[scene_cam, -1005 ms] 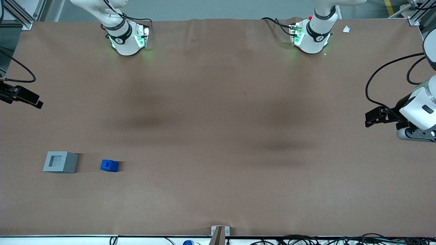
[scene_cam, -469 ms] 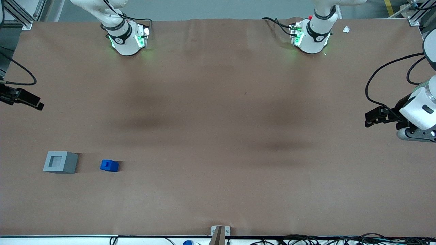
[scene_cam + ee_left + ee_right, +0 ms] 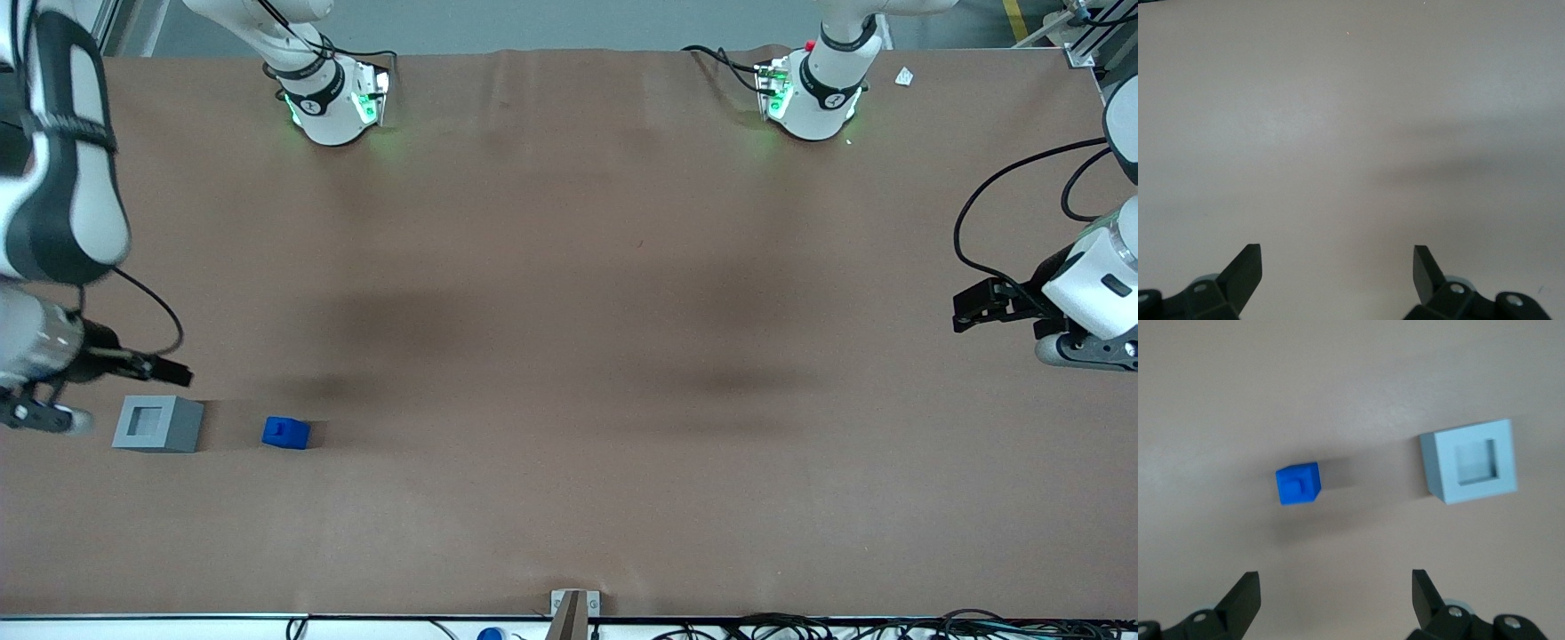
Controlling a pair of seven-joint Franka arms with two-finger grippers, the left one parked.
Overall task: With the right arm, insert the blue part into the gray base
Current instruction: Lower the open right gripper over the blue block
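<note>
With the gripper [image 3: 1331, 590] spread wide and empty at the front view's left edge, it should be centred squarely over the blue part [image 3: 285, 433], resting beside the gray base [image 3: 157, 423], before descent.

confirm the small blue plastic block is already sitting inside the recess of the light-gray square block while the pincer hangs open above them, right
Not quite. The small blue plastic block lies on the table beside the light-gray square block, apart from it; the recess is empty, as the right wrist view shows. The pincer does hang open above them.
</note>
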